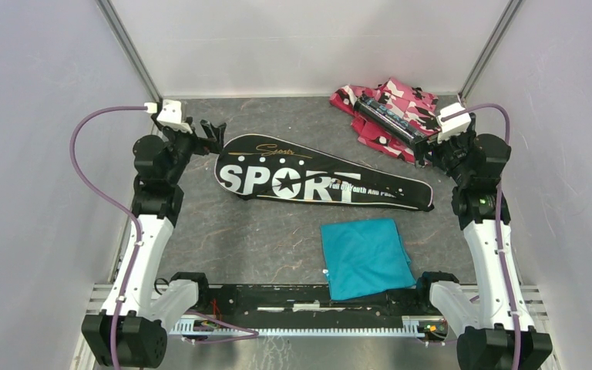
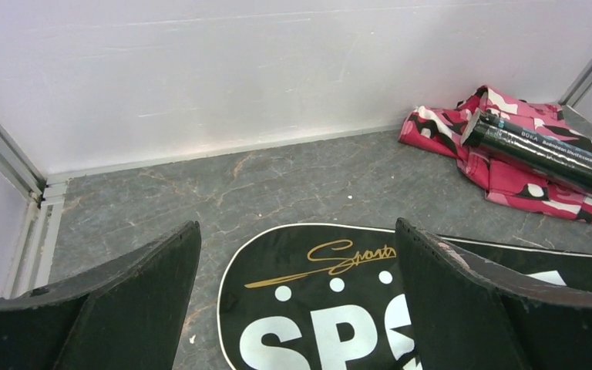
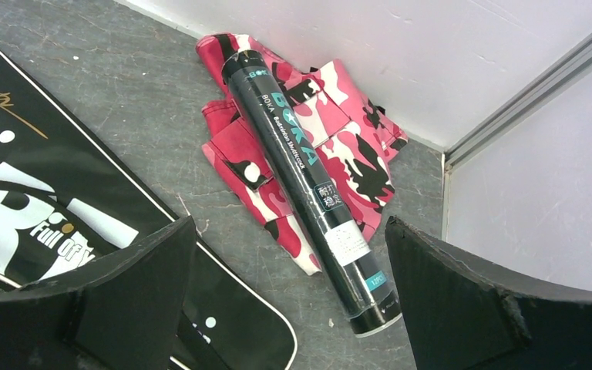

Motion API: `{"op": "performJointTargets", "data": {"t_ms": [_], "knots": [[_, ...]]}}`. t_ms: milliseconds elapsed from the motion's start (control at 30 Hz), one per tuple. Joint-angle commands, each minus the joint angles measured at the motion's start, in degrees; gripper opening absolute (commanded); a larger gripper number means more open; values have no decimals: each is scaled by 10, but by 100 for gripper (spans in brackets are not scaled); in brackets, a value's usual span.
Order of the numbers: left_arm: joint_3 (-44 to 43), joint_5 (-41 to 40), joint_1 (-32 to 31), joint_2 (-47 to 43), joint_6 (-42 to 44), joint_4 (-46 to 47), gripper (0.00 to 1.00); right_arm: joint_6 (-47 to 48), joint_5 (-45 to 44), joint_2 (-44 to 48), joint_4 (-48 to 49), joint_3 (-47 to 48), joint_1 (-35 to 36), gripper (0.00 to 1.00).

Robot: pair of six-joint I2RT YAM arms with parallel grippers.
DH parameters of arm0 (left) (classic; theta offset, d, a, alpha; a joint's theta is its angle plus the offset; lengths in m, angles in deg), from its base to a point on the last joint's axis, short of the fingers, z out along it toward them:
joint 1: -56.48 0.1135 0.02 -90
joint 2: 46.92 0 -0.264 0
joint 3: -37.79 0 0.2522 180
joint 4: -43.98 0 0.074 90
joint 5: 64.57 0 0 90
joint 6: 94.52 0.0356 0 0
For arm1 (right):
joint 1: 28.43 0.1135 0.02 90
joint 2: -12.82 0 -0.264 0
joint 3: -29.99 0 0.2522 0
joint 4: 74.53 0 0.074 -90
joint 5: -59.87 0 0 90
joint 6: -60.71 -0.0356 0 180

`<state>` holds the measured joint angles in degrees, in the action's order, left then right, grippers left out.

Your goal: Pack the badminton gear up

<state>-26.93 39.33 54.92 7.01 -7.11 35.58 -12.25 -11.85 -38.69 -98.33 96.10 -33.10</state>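
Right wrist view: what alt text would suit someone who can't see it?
A long black shuttlecock tube lies across crumpled pink-black camouflage fabric in the corner of a grey table. The open right gripper frames it; a black racquet-shaped "SPORT" bag lies at left.

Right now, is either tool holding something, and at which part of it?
Nothing is held. The left tool is open over the round end of the SPORT bag, and the right tool is open over the black tube.

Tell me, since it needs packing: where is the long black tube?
Far right corner in the top view: the long black tube lies across the pink-black camouflage fabric, near the right pincer.
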Motion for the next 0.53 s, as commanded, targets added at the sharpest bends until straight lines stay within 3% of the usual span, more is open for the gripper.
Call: {"op": "performJointTargets", "data": {"t_ms": [0, 500], "knots": [[10, 10, 2, -4, 22, 13, 100, 8, 15, 9, 10, 0, -5, 98], [16, 9, 6, -3, 22, 11, 100, 9, 23, 3, 8, -2, -5, 98]]}}
